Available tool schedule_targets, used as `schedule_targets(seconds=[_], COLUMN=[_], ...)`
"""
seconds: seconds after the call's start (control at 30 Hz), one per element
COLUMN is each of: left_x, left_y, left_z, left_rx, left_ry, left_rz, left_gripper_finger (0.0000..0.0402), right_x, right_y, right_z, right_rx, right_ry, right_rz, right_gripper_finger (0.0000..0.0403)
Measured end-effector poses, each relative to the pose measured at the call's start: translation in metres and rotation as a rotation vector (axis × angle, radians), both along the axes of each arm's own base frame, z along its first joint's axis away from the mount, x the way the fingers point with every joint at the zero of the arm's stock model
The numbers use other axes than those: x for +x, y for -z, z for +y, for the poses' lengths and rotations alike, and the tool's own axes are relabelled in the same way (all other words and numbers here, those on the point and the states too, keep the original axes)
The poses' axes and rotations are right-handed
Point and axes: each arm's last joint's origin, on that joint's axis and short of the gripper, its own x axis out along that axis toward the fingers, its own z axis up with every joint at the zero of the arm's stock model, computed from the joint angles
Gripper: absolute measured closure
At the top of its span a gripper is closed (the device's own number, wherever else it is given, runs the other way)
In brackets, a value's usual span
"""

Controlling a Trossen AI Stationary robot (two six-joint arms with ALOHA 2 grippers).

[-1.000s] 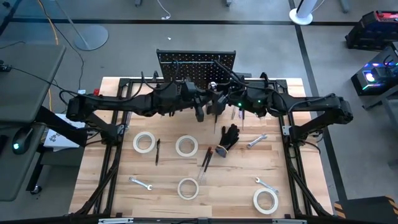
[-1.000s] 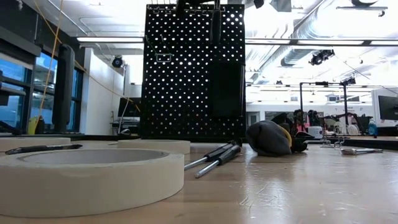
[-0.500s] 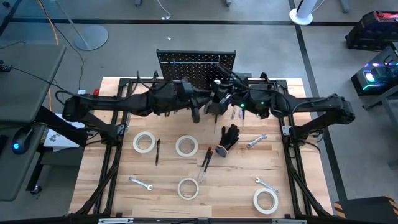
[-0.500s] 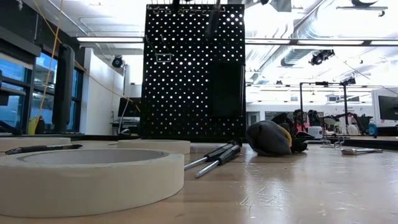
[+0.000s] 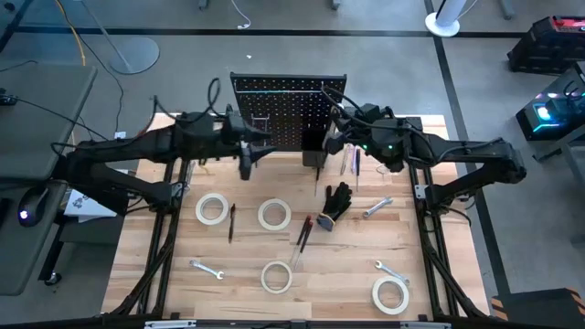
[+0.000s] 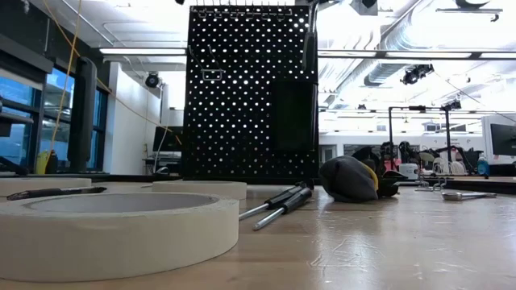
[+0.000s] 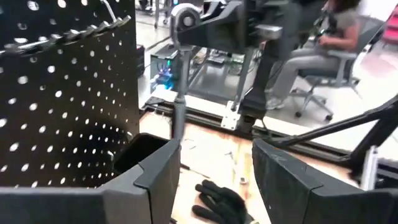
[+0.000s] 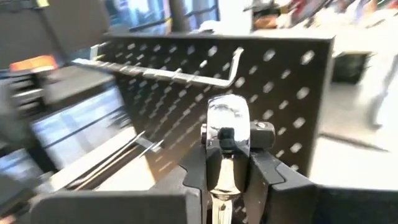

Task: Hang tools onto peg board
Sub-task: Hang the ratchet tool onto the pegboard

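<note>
1. The peg board [image 5: 288, 114] stands upright at the far edge of the table [image 5: 302, 251], its hooks [image 8: 186, 74] jutting toward the arms so tools can be slid on from the front.
2. The right gripper [image 8: 227, 155] is clenched on a chrome-headed tool [image 8: 227, 124], probably a ratchet or driver, held upright just before the board's hook, apparently to line it up for hanging.
3. The left gripper [image 7: 214, 180] is released and holds nothing; it hovers near the board's left half, the small black bin [image 7: 140, 149] behind its left finger in the wrist view, well clear of the right arm's work.
4. Waiting on the table: tape rolls [image 5: 211, 209], screwdrivers [image 5: 302, 234], wrenches [image 5: 207, 270] and a black glove [image 5: 337, 201], spread apart, likely for easy picking.
5. A seated person [image 7: 317, 43] shows beyond the table.
</note>
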Motion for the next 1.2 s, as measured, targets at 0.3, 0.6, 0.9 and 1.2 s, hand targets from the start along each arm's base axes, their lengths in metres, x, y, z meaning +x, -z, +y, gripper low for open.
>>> schedule_targets(seconds=[0.3, 0.6, 0.9, 1.2], left_x=[-0.029, -0.032, -0.032, -0.042], left_y=[0.030, 0.049, 0.050, 0.046], left_z=[0.001, 0.001, 0.003, 0.006], left_rx=[-0.057, -0.111, -0.057, -0.064], left_ry=[-0.140, -0.174, -0.172, -0.190], left_rz=[-0.004, 0.027, 0.054, 0.038], left_gripper_finger=[0.0214, 0.0213, 0.0213, 0.0213], right_x=[0.025, 0.024, 0.024, 0.025], right_y=[0.037, 0.071, 0.071, 0.071], right_z=[-0.017, -0.028, -0.028, -0.026], right_rx=[-0.006, 0.031, 0.054, 0.081], right_ry=[0.026, 0.113, 0.126, 0.072], right_rz=[0.093, 0.119, 0.090, 0.080], right_gripper_finger=[0.0359, 0.0359, 0.0236, 0.0205])
